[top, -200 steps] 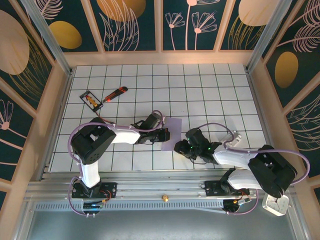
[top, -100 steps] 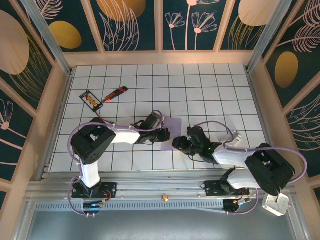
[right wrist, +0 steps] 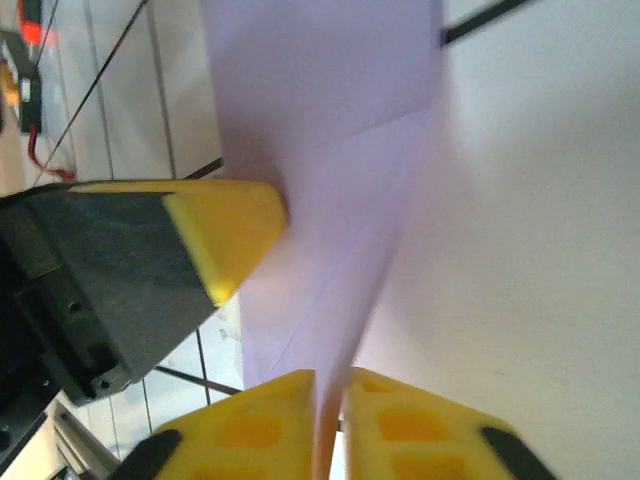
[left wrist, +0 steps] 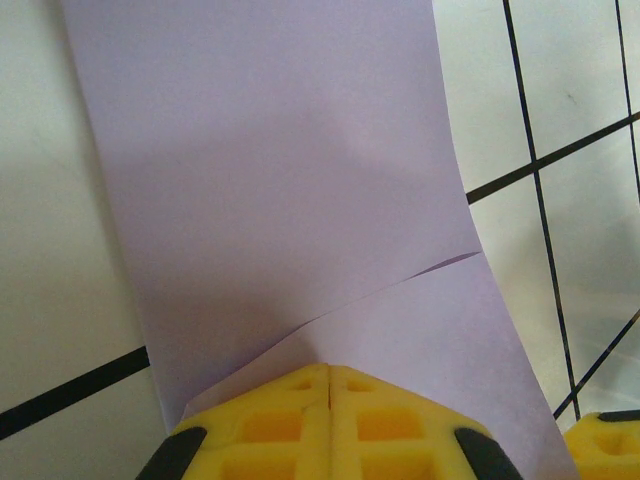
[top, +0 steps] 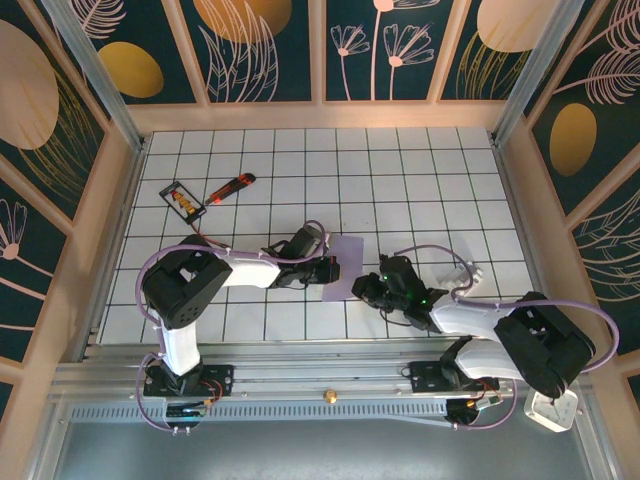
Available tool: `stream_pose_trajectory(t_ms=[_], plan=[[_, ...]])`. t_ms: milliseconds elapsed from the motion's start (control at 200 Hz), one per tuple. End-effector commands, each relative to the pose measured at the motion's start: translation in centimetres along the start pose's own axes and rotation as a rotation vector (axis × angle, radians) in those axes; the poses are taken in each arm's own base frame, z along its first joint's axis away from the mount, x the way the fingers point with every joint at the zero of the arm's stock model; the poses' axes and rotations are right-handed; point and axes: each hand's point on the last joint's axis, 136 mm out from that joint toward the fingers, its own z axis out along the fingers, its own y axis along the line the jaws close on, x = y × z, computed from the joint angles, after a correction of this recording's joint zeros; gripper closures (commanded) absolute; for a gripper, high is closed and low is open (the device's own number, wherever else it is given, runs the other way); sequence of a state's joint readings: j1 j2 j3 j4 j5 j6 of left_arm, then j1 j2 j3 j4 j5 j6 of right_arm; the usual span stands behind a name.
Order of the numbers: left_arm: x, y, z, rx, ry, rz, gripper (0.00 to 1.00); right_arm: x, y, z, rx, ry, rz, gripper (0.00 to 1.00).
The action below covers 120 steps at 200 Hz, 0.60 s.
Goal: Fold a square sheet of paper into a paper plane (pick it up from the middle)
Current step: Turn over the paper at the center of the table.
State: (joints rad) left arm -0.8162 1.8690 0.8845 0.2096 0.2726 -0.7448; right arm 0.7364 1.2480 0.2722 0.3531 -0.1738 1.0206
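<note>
Your white table point(top: 420, 170) is ruled in a black grid. Around it stand wood-framed teal panels point(top: 350, 80) with gold ovals.

The white gridded table point(top: 420, 170) bears a red-orange utility knife point(top: 231, 187), a black-framed card point(top: 183, 200) and lavender paper point(top: 345, 258).

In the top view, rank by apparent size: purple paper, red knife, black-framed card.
1. purple paper, largest, though partly covered.
2-3. black-framed card and red knife: similar length, card wider; too close to rank.

lavender sheet point(left wrist: 270, 150), white black-gridded table point(top: 420, 170)
</note>
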Motion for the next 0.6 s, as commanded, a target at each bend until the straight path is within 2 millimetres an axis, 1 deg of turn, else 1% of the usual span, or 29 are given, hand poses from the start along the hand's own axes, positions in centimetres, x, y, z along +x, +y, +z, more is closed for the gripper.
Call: stream_pose_trajectory(t_ms=[0,25,45,100,135,165,230,255,270,315,320,330,350,380,475,515,595], plan=[[3.1,3.2,0.3,-0.102,0.102,-0.031,1.00,-0.4,-0.6,-0.3,0.027,-0.042,0.008,0.96],[3.0,3.0,0.3,-0.097,0.097,-0.033,1.00,-0.5,-0.7,-0.4,0.036,-0.046,0.006,1.00],[2.8,2.7,0.2,-0.089,0.092,-0.036,0.99,-0.6,-0.8,-0.4,0.045,-0.051,0.001,1.00],[2.0,1.4,-0.3,-0.052,0.075,-0.043,0.85,-1.0,-0.8,-0.6,0.072,-0.062,-0.022,1.00],[1.2,0.3,-0.9,-0.021,0.055,-0.045,0.75,-1.3,-0.9,-0.7,0.091,-0.067,-0.045,1.00],[0.4,-0.8,-1.5,0.006,0.033,-0.042,0.68,-1.6,-0.8,-0.9,0.105,-0.070,-0.065,1.00],[-2.0,-3.5,-3.6,0.072,-0.038,-0.023,0.59,-2.5,-0.5,-1.5,0.133,-0.082,-0.127,1.00],[-2.7,-4.1,-4.2,0.087,-0.061,-0.019,0.56,-3.1,-0.3,-1.8,0.143,-0.089,-0.157,1.00],[-3.6,-5.0,-5.3,0.111,-0.092,-0.012,0.54,-3.3,-0.3,-2.0,0.156,-0.088,-0.179,1.00],[-5.4,-5.8,-7.3,0.137,-0.148,-0.014,0.48,-4.4,0.4,-2.8,0.179,-0.094,-0.257,1.00],[-5.6,-5.8,-7.5,0.139,-0.155,-0.016,0.47,-4.3,0.1,-2.9,0.193,-0.088,-0.265,1.00],[-6.0,-6.0,-8.0,0.144,-0.170,-0.019,0.46,-4.6,0.2,-3.1,0.203,-0.089,-0.285,1.00],[-6.7,-6.0,-8.9,0.150,-0.196,-0.027,0.43,-4.9,0.2,-3.4,0.231,-0.085,-0.325,1.00],[-7.7,-5.9,-10.1,0.154,-0.234,-0.043,0.41,-5.7,0.9,-4.0,0.263,-0.091,-0.388,1.00],[-10.0,-4.3,-13.6,0.144,-0.340,-0.099,0.37,-7.3,1.9,-5.7,0.393,-0.078,-0.547,1.00],[-10.6,-3.4,-14.7,0.128,-0.369,-0.121,0.37,-7.7,2.3,-6.1,0.440,-0.071,-0.594,1.00],[-11.4,-1.7,-16.2,0.093,-0.411,-0.162,0.37,-7.7,3.0,-6.3,0.519,-0.047,-0.672,1.00]])
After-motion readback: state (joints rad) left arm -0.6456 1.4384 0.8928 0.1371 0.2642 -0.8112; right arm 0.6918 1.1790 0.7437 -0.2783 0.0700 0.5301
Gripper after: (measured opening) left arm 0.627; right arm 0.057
